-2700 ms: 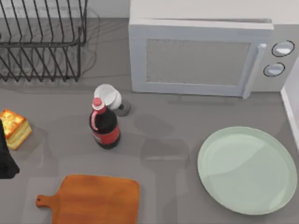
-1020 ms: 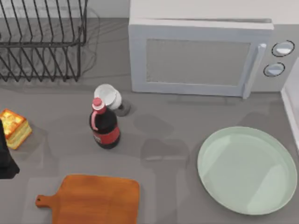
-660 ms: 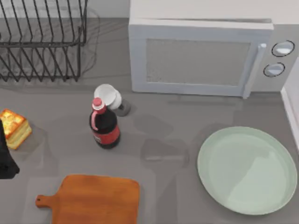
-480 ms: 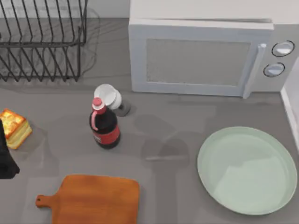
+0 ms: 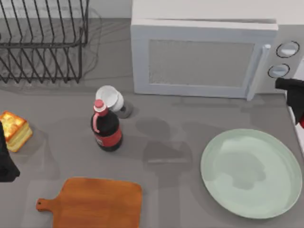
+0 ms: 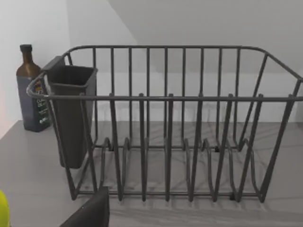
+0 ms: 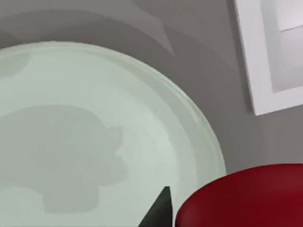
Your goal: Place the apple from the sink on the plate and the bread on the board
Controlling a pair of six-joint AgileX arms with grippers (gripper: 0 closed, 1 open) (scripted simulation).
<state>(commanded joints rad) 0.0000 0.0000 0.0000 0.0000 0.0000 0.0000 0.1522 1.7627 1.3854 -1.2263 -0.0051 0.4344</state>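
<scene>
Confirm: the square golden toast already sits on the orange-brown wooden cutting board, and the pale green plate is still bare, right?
Not quite. The top view shows the square golden toast on the grey counter near the left edge, apart from the orange-brown wooden cutting board. The pale green plate is indeed bare.

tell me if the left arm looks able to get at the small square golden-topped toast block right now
Probably yes: the small square golden-topped toast block sits uncovered at the table's left edge, right beside the left gripper, with nothing between them.

Right hand (image 5: 298, 102) at table's right edge; left hand (image 5: 5, 159) at left edge.
</scene>
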